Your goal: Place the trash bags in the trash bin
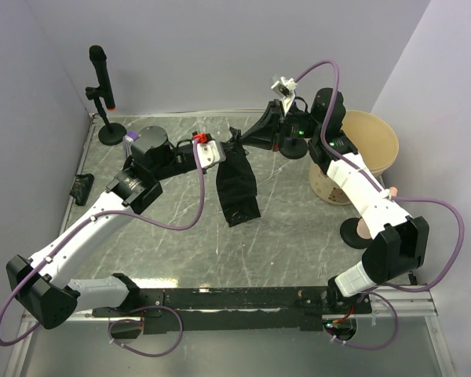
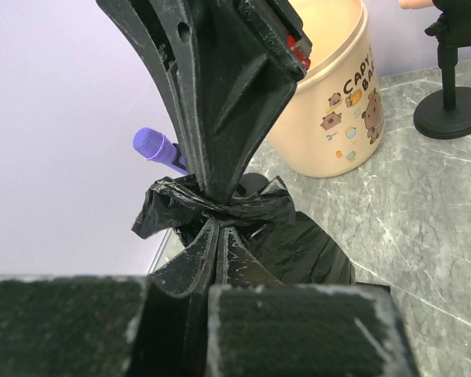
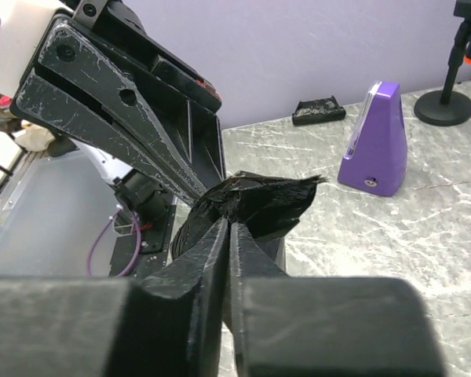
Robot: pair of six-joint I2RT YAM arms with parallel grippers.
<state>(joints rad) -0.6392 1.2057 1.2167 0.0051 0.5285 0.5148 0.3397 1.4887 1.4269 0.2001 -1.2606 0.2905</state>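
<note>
Fingers [image 2: 190, 265] of the left gripper [image 2: 220, 225] are pressed together on the bunched neck of the trash bag [image 1: 237, 187]. The right gripper [image 3: 228, 226] meets it tip to tip from the right, its fingers likewise closed on the same knot of black film. The bag hangs from both over the middle of the grey marble table [image 1: 298, 236]. The tan bin [image 1: 373, 149] stands upright at the far right, apart from the bag. A purple metronome [image 3: 381, 137] sits far left.
</note>
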